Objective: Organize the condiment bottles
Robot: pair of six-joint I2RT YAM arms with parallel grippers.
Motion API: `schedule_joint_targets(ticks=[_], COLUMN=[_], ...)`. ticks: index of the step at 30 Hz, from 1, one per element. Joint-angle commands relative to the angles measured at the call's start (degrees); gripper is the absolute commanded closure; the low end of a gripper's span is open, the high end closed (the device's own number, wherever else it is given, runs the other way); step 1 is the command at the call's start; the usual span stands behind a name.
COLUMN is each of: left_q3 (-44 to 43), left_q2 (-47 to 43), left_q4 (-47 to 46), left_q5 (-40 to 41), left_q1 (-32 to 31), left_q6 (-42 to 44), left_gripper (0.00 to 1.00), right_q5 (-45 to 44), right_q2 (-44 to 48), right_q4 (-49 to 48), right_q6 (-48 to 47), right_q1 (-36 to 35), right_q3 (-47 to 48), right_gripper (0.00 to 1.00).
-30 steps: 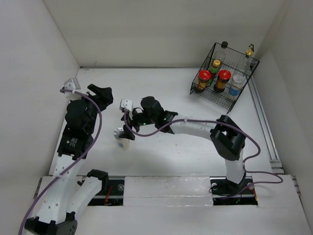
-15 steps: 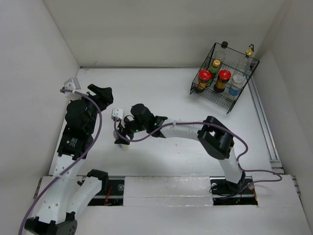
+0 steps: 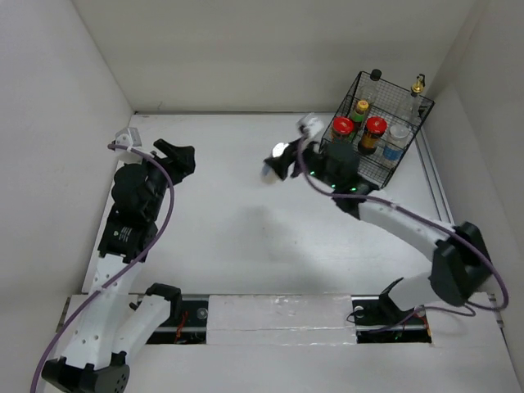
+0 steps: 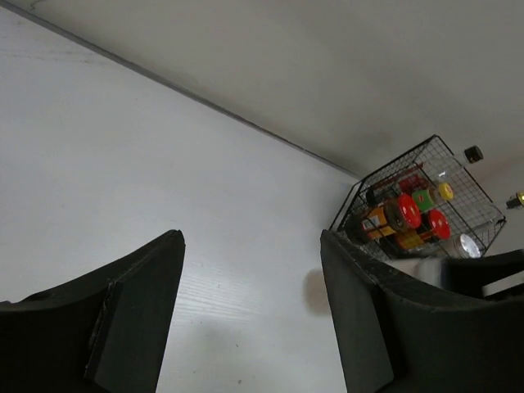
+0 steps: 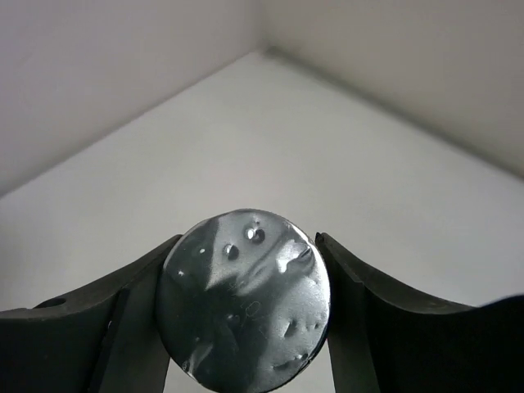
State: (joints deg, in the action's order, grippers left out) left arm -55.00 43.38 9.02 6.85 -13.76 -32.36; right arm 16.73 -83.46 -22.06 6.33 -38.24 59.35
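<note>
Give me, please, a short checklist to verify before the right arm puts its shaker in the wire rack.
1. Grip: right gripper closed around the shaker: ok.
2. Shaker above the wire rack: not ok, it hangs to the left of it.
3. Free place in the rack: cannot tell, the right gripper covers part of its front.
4. Left gripper open, empty, far from the rack: ok.

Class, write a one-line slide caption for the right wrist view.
Right end effector grips a silver-capped shaker by its body, held above the white table.
</note>
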Motion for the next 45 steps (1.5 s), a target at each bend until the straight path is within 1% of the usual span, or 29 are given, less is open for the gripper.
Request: schedule_joint_targets(ticks=[1, 3, 5, 6, 10, 12, 13, 16, 19, 21, 29, 36, 38, 41, 42, 45], left_q3=[-0.8, -0.8, -0.8, -0.8, -0.3, -0.3, -0.3, -0.3, -0.3, -0.3, -0.3, -0.3, -0.3, -0.3, -0.3, -0.3], left_q2=[2.3, 3.0, 3.6, 3.6, 3.6, 4.1, 4.1, 4.1, 4.6, 4.6, 5.1, 5.1, 5.1, 5.1, 5.1, 5.1], left_q4=[-3.2, -3.7, -4.3, -4.3, -5.4, -5.9, -5.9, -5.9, -6.5, -6.5, -6.5, -7.0, -7.0, -7.0, -7.0, -7.0], left_q5=[-6.8, -8.4, -9.7, -10.7, -13.1, -14.0, -14.5, -15.1, -15.6, -16.2, -16.7, -16.7, -17.2, -17.2, -17.2, -17.2], left_q1=[0.3, 0.3, 0.3, 0.3, 0.3, 0.3, 0.3, 0.3, 0.3, 0.3, 0.3, 0.3, 0.3, 0.3, 0.3, 0.3], left_q6=[1.9, 1.9, 2.5, 2.5, 3.0, 3.6, 3.6, 4.1, 4.1, 4.1, 4.1, 4.7, 4.7, 4.7, 4.7, 4.7], left_gripper=[0.37, 0.36, 0.36, 0.36, 0.35, 0.35, 0.33, 0.32, 0.31, 0.31, 0.28, 0.26, 0.26, 0.25, 0.25, 0.23], right_q5=[-18.8, -22.5, -23.9, -24.5, -23.7, -23.7, -22.4, -20.3, -20.2, -17.0, -17.5, -19.5, -19.5, -19.5, -19.5, -20.0], right_q2=[10.3, 13.0, 15.2, 15.2, 15.2, 13.1, 12.3, 9.4, 6.6, 5.2, -3.1, -7.3, -8.0, -9.7, -9.7, -10.4], right_q4=[-5.0, -2.6, -0.1, 0.4, 1.0, 1.0, 1.0, 0.4, 0.4, 0.4, -2.1, -2.9, -2.3, -1.8, -1.1, -0.5], right_q6=[1.1, 1.1, 1.8, 1.8, 3.8, 4.8, 4.8, 5.6, 5.6, 5.6, 5.1, 3.3, 3.3, 3.3, 3.3, 3.3], right_q1=[6.6, 10.7, 15.0, 19.0, 27.2, 29.8, 32.2, 35.7, 37.2, 38.2, 38.2, 36.0, 35.4, 34.7, 34.7, 34.2], right_q3=[-2.4, -2.4, -2.9, -2.9, -2.9, -2.3, -1.4, 0.2, 0.8, 1.4, 1.9, 3.8, 3.8, 4.4, 4.4, 4.4], right_gripper=[0.58, 0.58, 0.58, 0.58, 0.59, 0.59, 0.59, 0.6, 0.6, 0.6, 0.6, 0.6, 0.57, 0.44, 0.37, 0.27])
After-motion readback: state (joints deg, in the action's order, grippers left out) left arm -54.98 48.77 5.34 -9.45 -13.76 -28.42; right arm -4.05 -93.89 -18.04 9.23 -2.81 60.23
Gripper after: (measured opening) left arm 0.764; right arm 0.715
